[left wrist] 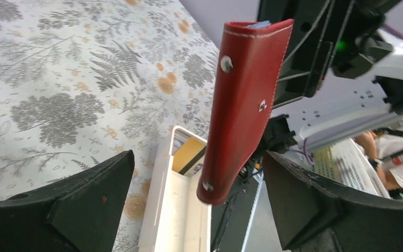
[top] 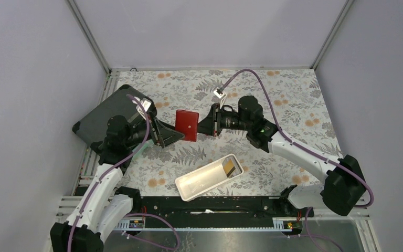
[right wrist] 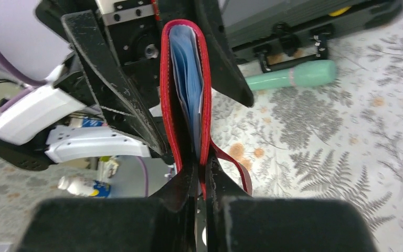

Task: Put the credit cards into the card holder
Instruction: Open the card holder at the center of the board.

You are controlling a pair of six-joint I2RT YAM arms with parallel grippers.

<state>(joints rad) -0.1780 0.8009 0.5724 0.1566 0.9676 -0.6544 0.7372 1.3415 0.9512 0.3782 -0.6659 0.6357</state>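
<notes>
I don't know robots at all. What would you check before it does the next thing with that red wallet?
1. Right end effector is clamped on the wallet's lower edge: ok.
2. Left end effector is open, with its fingers clear of the wallet on both sides: ok.
3. Bluish plastic sleeves sit inside the wallet: ok.
4. All cards are in the wallet: not ok. The yellow card lies in the tray.
5. Wallet is lifted clear of the table: ok.
6. Snap is fastened: cannot tell.
</notes>
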